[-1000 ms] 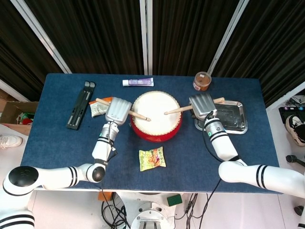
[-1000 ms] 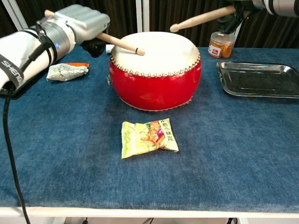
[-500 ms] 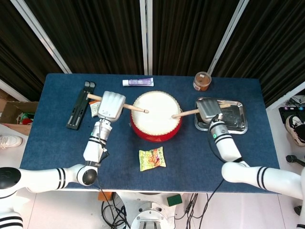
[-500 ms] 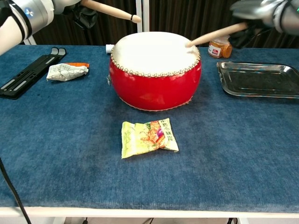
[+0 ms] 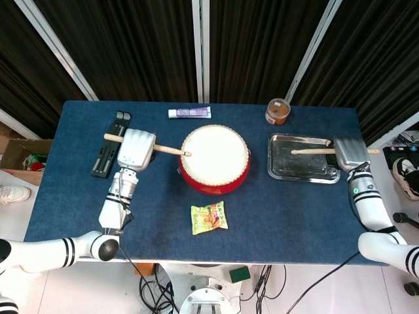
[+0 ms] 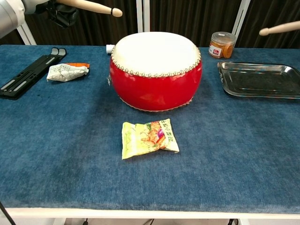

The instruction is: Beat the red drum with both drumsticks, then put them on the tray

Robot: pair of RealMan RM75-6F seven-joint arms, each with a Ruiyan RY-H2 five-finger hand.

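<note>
Gripping one drumstick (image 5: pixel 145 146) in the left hand (image 5: pixel 135 148), the robot has it out to the left of the red drum (image 5: pixel 215 159), fingers wrapped round the shaft, the butt end poking out over the black stand (image 5: pixel 109 143) and the tip reaching just to the drum's left rim. From the chest view that stick's rounded tip (image 6: pixel 115 12) hangs in the air, up and left of the white drumhead (image 6: pixel 154 50), clear of the skin. Over on the other side, the right hand (image 5: pixel 351 154) is clamped on the second drumstick (image 5: pixel 313 151) at the right edge of the metal tray (image 5: pixel 283 171), and the shaft runs leftward across the tray's middle. Chest view catches only its tip (image 6: pixel 265 31), well above the tray (image 6: pixel 253 92), so it's held aloft and not lying in the tray. The drum sits in the middle of the blue table (image 5: pixel 65 196). In front of it lies a yellow snack packet (image 5: pixel 209 217), well apart from the drum. Behind it there's a purple tube (image 5: pixel 189 112) along the far edge, and a clear-lidded jar (image 5: pixel 277 111) stands just behind the tray's left corner. A crumpled wrapper (image 6: pixel 67 71) rests near the black stand, left of the drum.
</note>
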